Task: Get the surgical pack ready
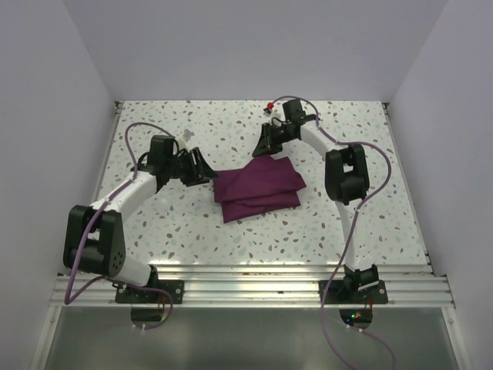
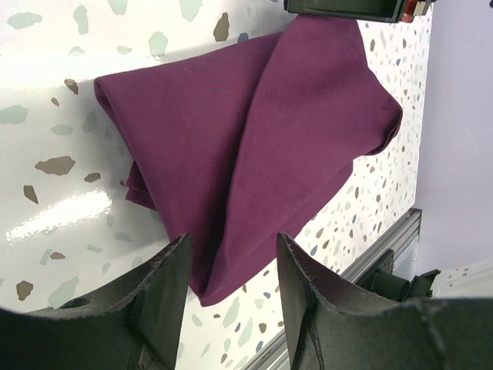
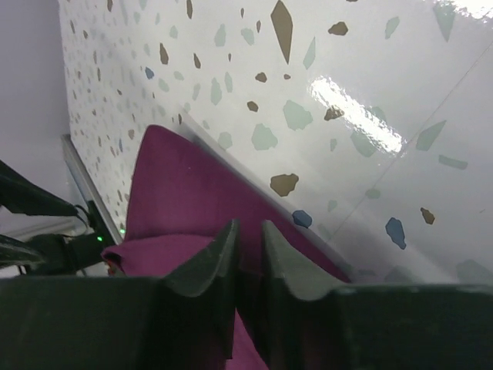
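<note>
One surgical pack: a plum-purple cloth folded into a lumpy oblong bundle, flat on the table about mid-surface, between the two arms. Only fabric shows, in overlapping flaps, and what it wraps is hidden. Two arms, two grippers. The left gripper is just beside the pack's left edge, raised and pointed at it. Its two fingers are partly open with nothing clamped, and in the left wrist view a corner of the cloth shows in the gap beyond the tips. The right gripper is at the pack's far edge, down on the fabric. Its two fingers are drawn close with only a thin slit left and purple cloth is at that slit. Cannot tell whether the fold is actually pinched. The table is white with grey, brown and blue speckles and glare patches. There is one metal rail along the near edge holding both bases. There are two purple cables, one looping along each arm. One small red bit sits by the right wrist, too small to identify. Plain pale walls enclose three sides. The right gripper's fingertips cover a small part of the cloth's far edge in the top view.
</note>
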